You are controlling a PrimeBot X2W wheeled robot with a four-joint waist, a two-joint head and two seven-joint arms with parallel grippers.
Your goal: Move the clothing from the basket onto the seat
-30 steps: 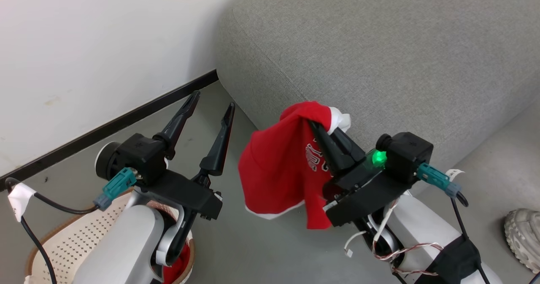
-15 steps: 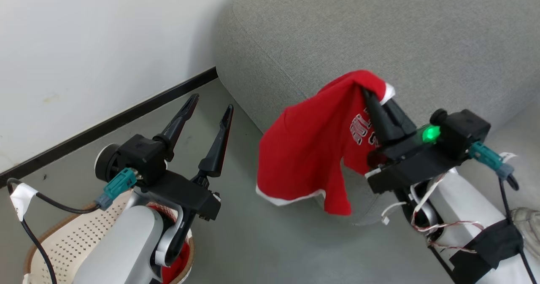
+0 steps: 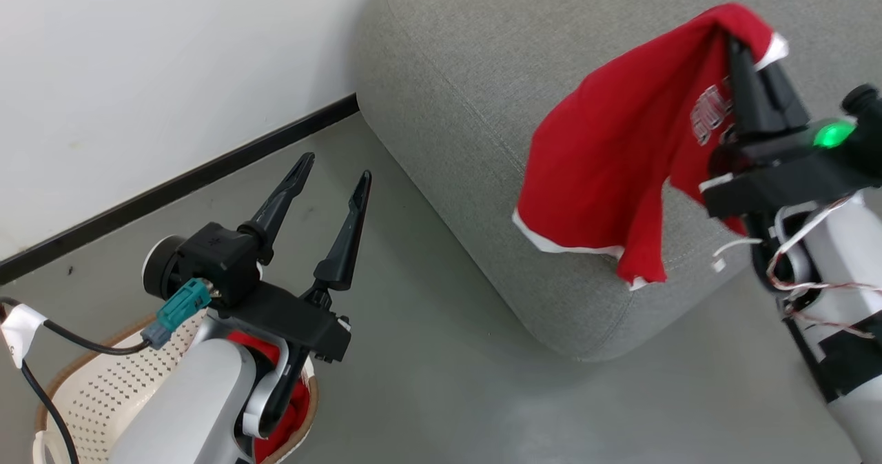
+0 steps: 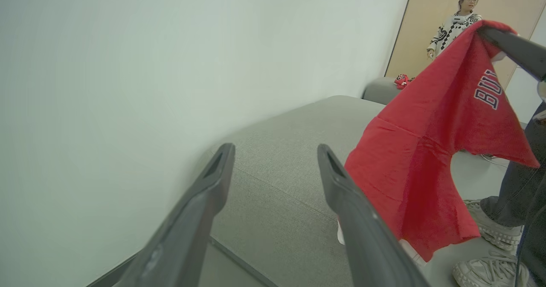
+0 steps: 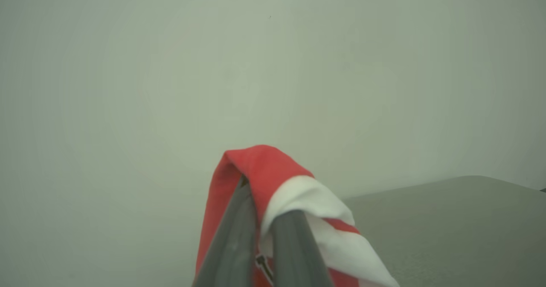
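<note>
Right gripper (image 3: pixel 747 40) pinches red jersey (image 3: pixel 613 154) above grey seat (image 3: pixel 482 71)

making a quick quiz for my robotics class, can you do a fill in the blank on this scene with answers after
1. The gripper shut on the jersey is the robot's ____ one.
2. The left gripper has its fingers ____ and holds nothing.
3. The garment lying in the basket is ____ in colour.

Missing words: right; open; red
</note>
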